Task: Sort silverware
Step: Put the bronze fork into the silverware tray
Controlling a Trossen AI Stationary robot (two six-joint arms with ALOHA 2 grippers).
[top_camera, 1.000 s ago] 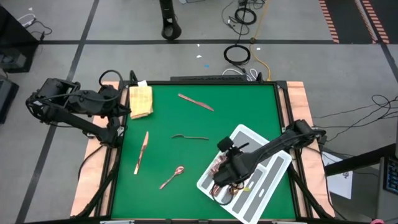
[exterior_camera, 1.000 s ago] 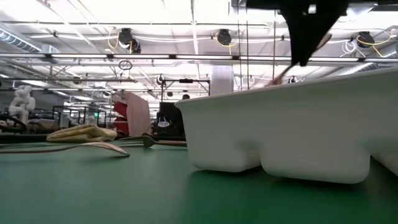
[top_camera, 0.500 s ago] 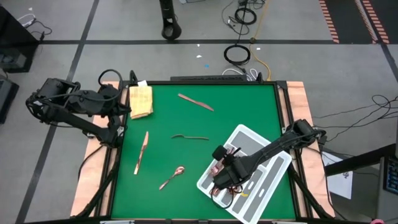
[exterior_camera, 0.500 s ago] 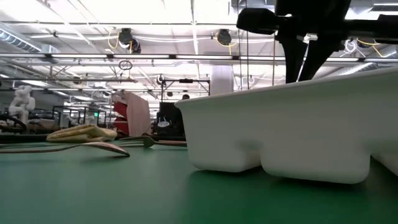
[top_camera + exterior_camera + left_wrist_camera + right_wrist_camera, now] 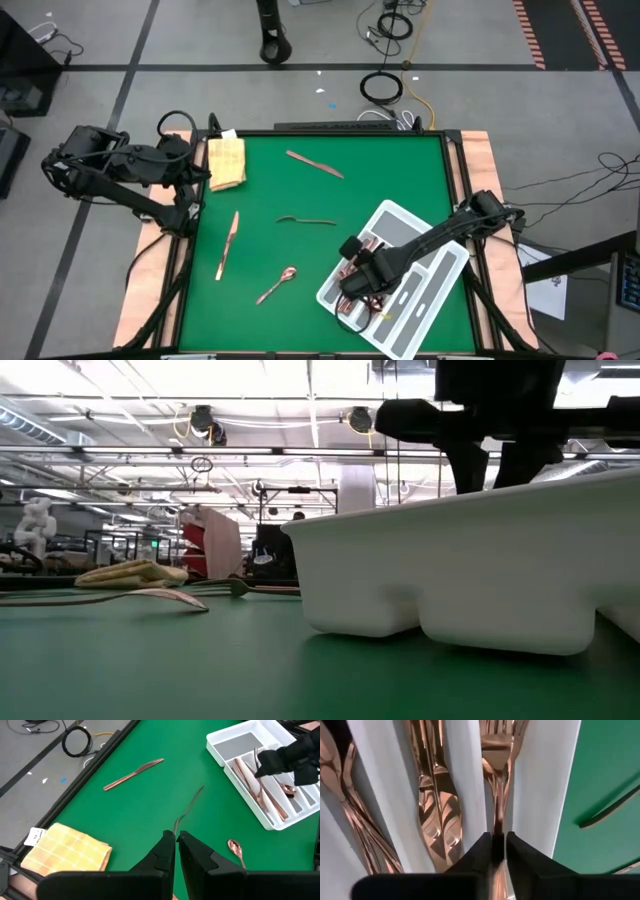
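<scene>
Over the tray, the right gripper sits just above the outermost slot, its fingers narrowly apart with a fork handle between them. That fork lies lengthwise along the slot, tines pointing away from the gripper. Knives fill the neighbouring slot, parallel to it. On the green mat, a knife, a second fork, another knife and a spoon lie scattered, well apart. The left gripper waits near the yellow cloth, fingers almost together, holding nothing.
</scene>
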